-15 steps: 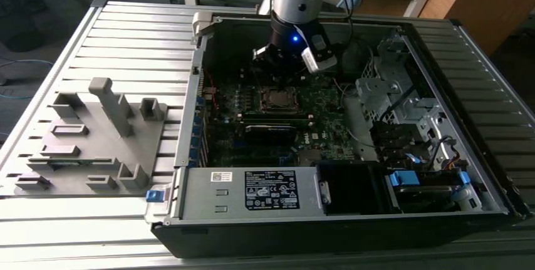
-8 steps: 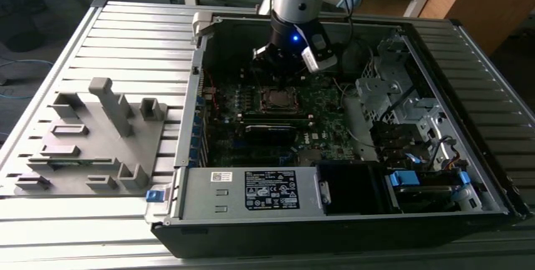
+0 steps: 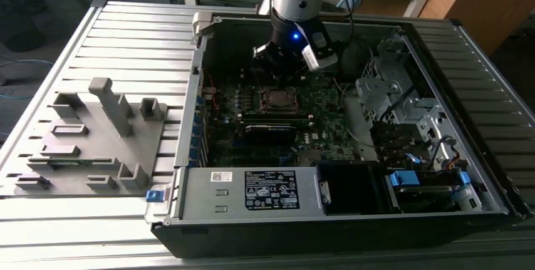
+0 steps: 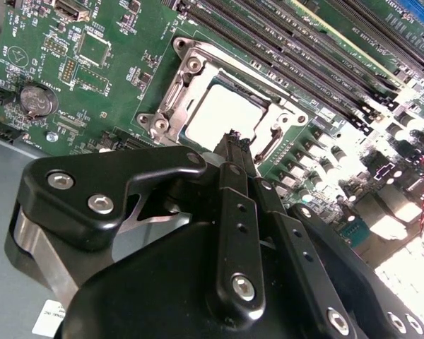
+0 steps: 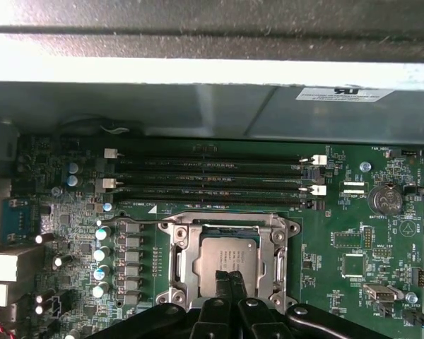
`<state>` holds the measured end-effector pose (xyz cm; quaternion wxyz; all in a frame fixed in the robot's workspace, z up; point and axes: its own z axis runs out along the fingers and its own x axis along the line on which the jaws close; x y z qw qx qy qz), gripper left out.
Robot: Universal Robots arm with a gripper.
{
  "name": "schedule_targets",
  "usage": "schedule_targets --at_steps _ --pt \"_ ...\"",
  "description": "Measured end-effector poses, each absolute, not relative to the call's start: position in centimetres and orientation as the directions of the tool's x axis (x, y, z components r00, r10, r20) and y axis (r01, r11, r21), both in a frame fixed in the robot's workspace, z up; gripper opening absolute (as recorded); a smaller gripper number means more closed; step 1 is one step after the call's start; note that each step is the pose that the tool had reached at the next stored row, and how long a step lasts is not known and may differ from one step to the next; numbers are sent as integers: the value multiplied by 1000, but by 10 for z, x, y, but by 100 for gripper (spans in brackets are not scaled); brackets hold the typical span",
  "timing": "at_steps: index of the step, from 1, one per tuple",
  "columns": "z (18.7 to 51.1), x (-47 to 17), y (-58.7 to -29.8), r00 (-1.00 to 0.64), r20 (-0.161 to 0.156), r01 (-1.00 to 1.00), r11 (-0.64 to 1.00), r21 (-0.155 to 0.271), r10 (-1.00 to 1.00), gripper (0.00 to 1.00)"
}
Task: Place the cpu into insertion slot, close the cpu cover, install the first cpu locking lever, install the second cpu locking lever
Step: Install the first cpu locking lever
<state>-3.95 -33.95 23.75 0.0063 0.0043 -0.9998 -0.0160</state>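
The cpu [image 5: 226,256] lies flat in the insertion slot [image 3: 276,99] on the green motherboard, its silvery face showing [image 4: 222,113]. The cpu cover [image 5: 178,261], a silvery frame [image 4: 191,70], lies down around the chip. A bent wire lever [image 4: 267,145] runs along the socket's edge beside my fingertips. My gripper [image 5: 230,281] hangs just above the near edge of the socket with its black fingers pressed together and nothing between them. In the exterior view the gripper [image 3: 280,72] sits inside the open computer case, right over the socket.
Long black memory slots [image 5: 212,176] run beside the socket, with a coin battery [image 5: 387,199] and a row of capacitors [image 5: 102,251] nearby. The case holds a power supply [image 3: 250,192] and drive cage [image 3: 393,88]. A grey fixture plate [image 3: 92,138] lies at the exterior view's left.
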Motion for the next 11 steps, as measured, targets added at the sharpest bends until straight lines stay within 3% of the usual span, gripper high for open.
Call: schedule_targets --at_steps 11 --pt "238 -40 -339 -1000 12 -9 999 32 -9 10"
